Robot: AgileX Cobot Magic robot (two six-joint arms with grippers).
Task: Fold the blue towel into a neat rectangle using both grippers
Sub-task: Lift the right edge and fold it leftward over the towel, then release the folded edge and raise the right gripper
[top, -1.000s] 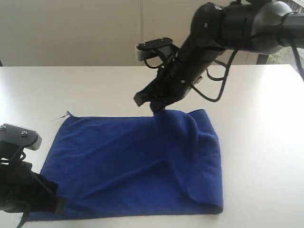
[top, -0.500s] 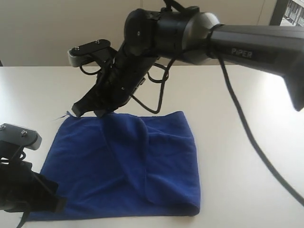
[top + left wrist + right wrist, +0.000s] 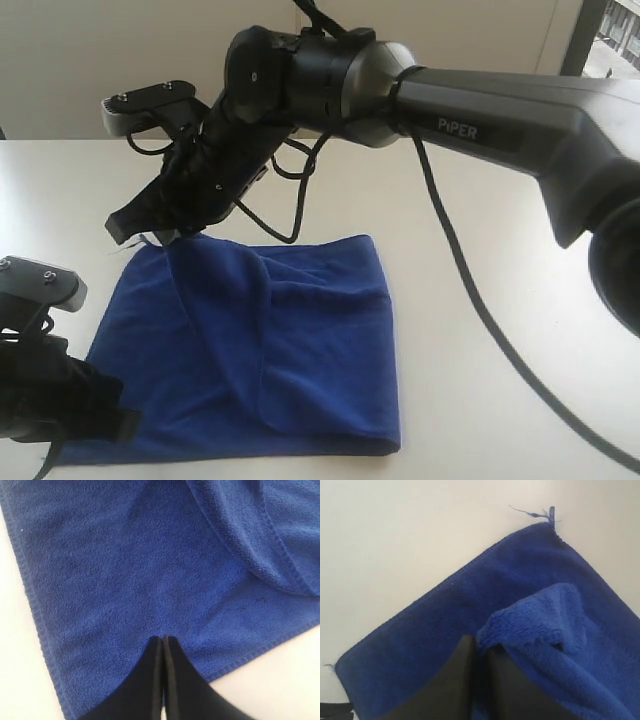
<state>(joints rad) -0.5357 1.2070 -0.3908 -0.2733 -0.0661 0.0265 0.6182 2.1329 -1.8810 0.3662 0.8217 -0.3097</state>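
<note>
A white surface point(image 3: 470, 400) carries the deep royal-blue microfibre towel point(image 3: 290, 350), which lies flat with one side doubled over toward its far left corner. My black right end effector point(image 3: 150, 232), reaching across the middle, hovers at that corner with the folded hem at its barely parted fingertips, and I cannot tell whether it grips the cloth. My left end effector point(image 3: 163, 639) is clenched, its tips in the air above the towel's near hem.

The blue towel point(image 3: 300, 350) lies flat, its right side folded over leftward with soft ridges. The right gripper point(image 3: 479, 647), jaws nearly together, meets the folded corner. The left gripper point(image 3: 163, 639), closed, hovers above the near edge.
</note>
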